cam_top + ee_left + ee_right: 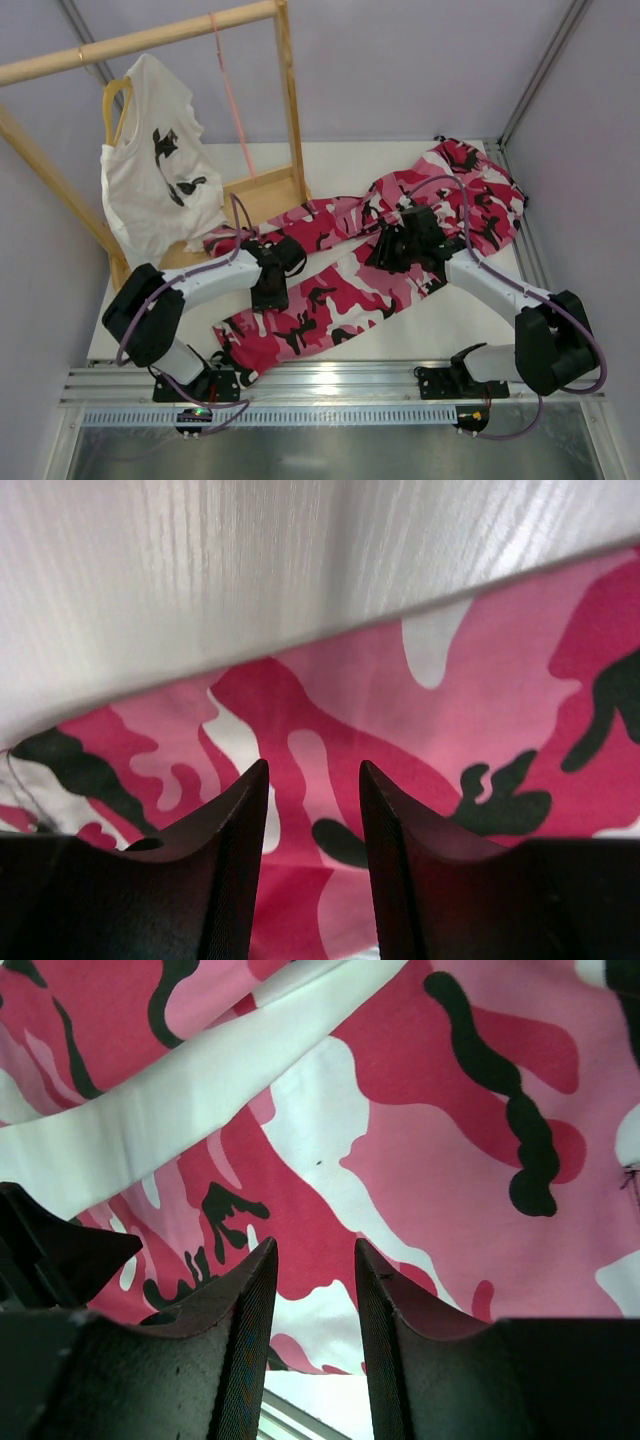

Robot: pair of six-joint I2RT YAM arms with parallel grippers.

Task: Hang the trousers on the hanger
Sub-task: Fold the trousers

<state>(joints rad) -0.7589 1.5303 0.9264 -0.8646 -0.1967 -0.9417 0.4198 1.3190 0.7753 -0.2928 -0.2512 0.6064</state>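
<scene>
Bent low over the trousers (330, 290), left end effector (313, 770) and right end effector (315, 1245) both stand parted, apparently gripping nothing.

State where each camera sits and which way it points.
Top external: above and behind the bases, looking down on table, trousers, left arm and right arm.
Left wrist: on the left arm, facing down at the trousers' edge; own fingers show.
Right wrist: on the right arm, facing down at the trousers; own fingers show.
Shared: every view shows the trousers.

White arms (215, 278), black tools (312, 780), purple cables (466, 215)
</scene>
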